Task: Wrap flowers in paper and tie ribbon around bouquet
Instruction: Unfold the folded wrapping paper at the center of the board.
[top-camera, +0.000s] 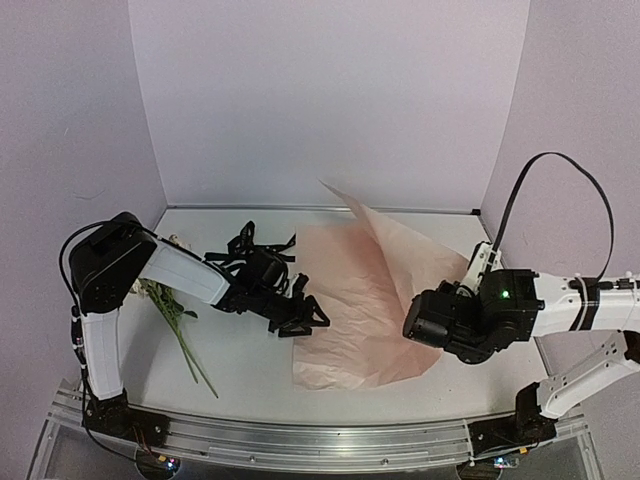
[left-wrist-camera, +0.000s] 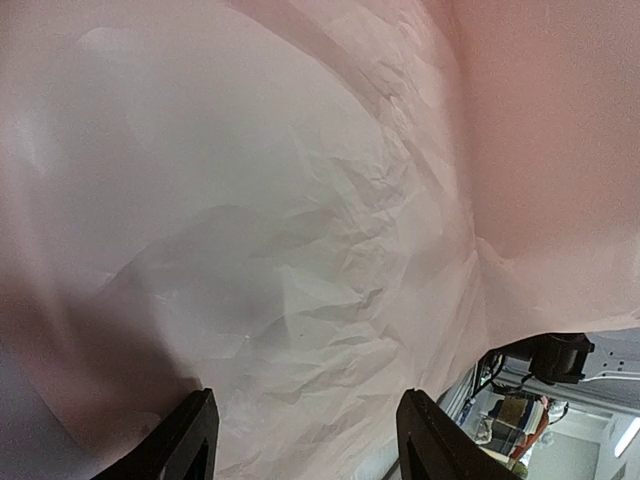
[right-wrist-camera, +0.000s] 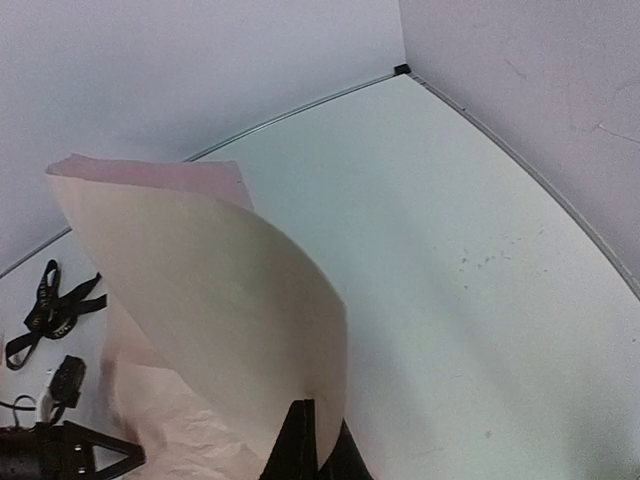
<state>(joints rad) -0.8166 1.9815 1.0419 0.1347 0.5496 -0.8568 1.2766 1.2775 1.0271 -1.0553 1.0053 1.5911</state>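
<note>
Light pink crinkly wrapping paper (top-camera: 360, 300) is pinched by its edge in my right gripper (right-wrist-camera: 305, 445), holding a flap upright, presumably for folding; my left gripper (top-camera: 305, 320), jaws parted, faces the opposite edge; thin-stemmed pale flowers (top-camera: 168, 302) lie unwrapped behind that wrist.

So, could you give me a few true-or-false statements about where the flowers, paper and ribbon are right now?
1. The flowers are already wrapped in the paper. False: they lie bare on the table beside the left arm, apart from the paper.
2. The right gripper is shut on the paper, holding one side up off the table. True.
3. The ribbon is tied around the flower stems. False: it lies loose on the table behind the left arm.
4. The left gripper has its fingers apart, facing the paper. True.
</note>
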